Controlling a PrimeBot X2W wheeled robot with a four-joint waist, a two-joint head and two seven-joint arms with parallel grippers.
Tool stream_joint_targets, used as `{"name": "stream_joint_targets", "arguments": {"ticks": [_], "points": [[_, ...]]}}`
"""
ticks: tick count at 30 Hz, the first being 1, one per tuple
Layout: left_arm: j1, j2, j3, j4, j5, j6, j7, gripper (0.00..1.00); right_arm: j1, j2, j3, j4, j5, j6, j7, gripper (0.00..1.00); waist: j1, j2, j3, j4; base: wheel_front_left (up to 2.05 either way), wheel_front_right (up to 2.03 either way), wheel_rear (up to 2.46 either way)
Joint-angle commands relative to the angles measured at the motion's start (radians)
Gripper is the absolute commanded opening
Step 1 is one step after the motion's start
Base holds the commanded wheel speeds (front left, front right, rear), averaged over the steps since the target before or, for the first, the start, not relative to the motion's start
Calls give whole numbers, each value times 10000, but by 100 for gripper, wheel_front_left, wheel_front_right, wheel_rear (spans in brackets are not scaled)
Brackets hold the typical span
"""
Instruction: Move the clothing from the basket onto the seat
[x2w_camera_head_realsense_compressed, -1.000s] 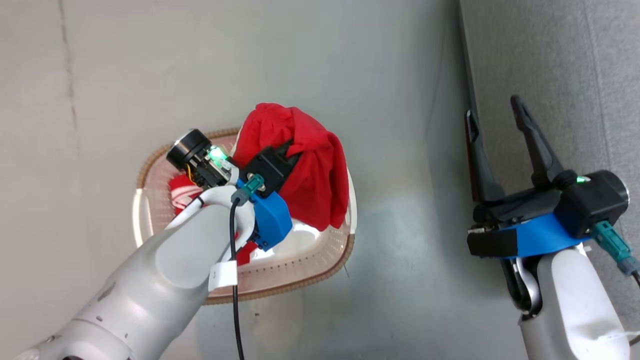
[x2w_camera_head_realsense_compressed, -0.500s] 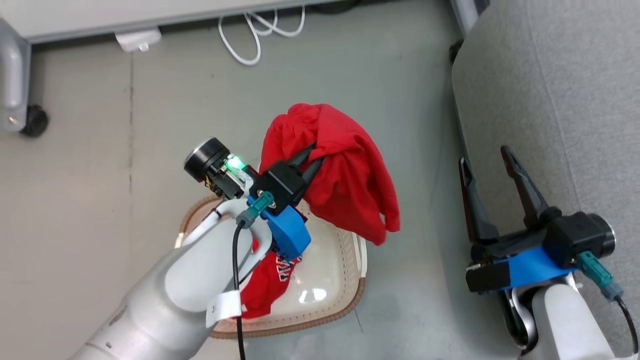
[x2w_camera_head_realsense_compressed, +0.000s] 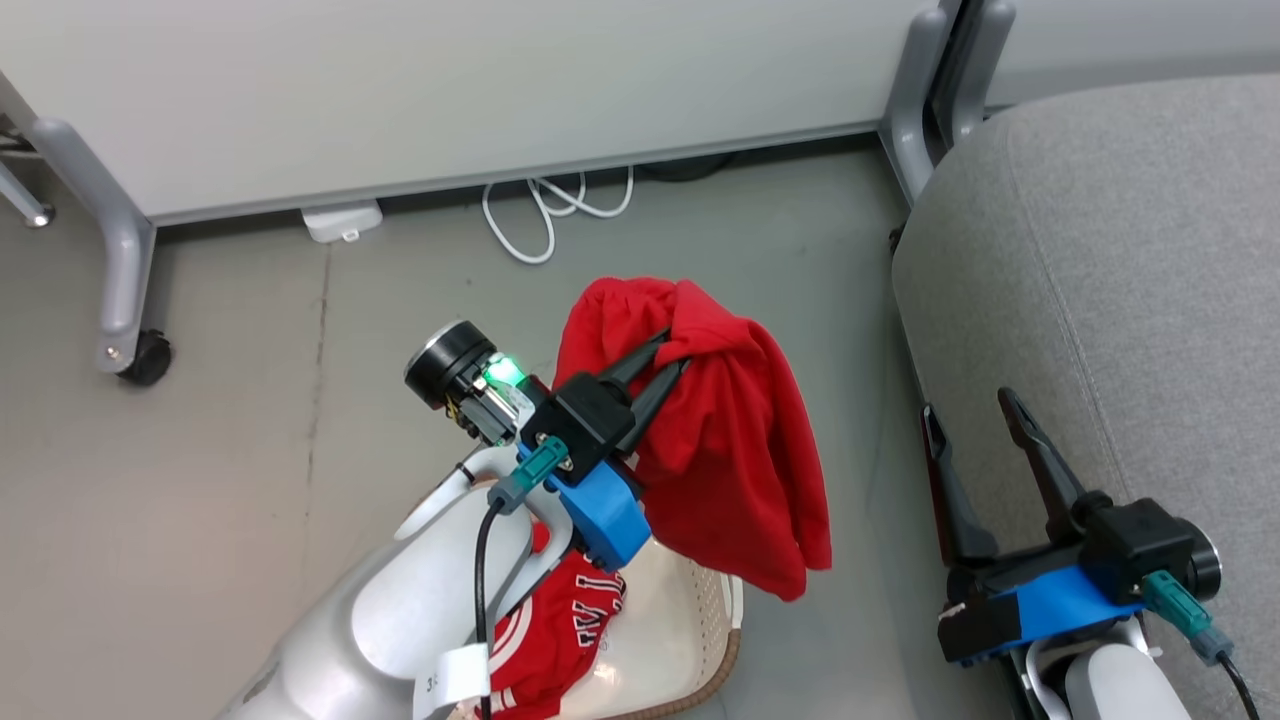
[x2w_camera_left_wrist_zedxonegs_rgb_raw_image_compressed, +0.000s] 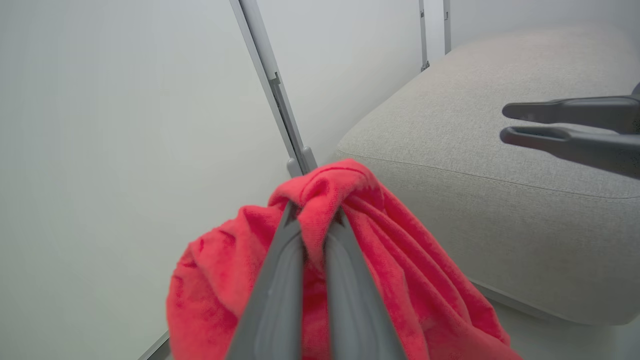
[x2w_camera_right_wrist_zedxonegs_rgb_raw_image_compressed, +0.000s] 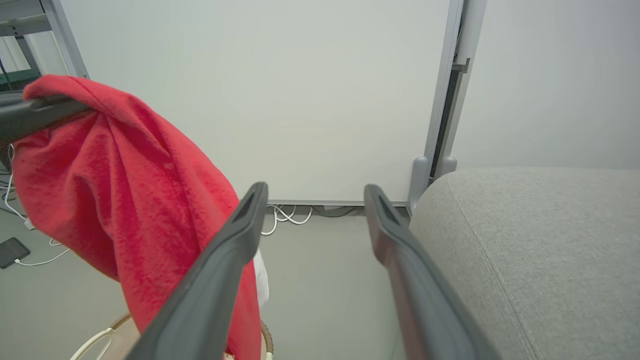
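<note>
My left gripper is clenched on a bunched fold of the plain garment, which hangs limp over the basket, left of the seat. It looks light and floppy, so that bunch seems the surest hold. The jersey lies in the basket. The right gripper gapes empty.

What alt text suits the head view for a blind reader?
The left end effector is shut on a plain red fabric garment, held above a cream plastic laundry basket holding a red white-lettered jersey. The open right end effector hangs beside a grey fabric seat cushion.
</note>
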Motion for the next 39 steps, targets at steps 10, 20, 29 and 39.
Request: {"name": "stream_joint_targets", "arguments": {"ticks": [10,20,29,39], "points": [[473,38,-19,-382,40,-52,-49,0,442,-24,25,74,-8,1,-32,100,2,-1,-658,146,0,0,0],[534,-19,-70,-522,-7,-55,-49,0,-140,-87,1109,1,-305,1,-32,100,2,-1,-728,221,0,0,0],[231,-192,-211,-668,-45,-55,-49,0,-1298,-641,2896,1040,-510,1,-30,100,2,-1,-601,462,0,0,0],[-27,-395,-494,-972,-113,-54,-50,0,-2514,-922,3846,2801,-1216,1,-21,100,2,-1,-442,713,0,0,0]]}}
